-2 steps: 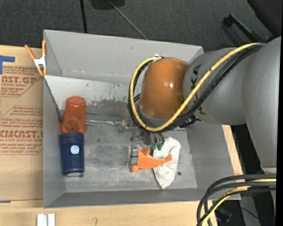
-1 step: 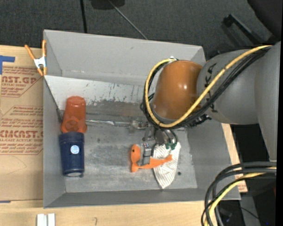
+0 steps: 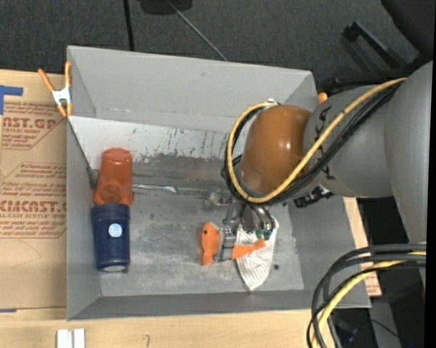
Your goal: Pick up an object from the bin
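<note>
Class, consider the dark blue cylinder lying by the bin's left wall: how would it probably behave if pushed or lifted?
The dark blue cylinder looks rigid, so it should keep its shape when gripped. Lying on its rounded side, it would probably roll if nudged sideways. The orange cup at its upper end might get shoved too.

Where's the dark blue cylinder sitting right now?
Camera view, left side of the bin: the dark blue cylinder lies just below the orange cup.
</note>
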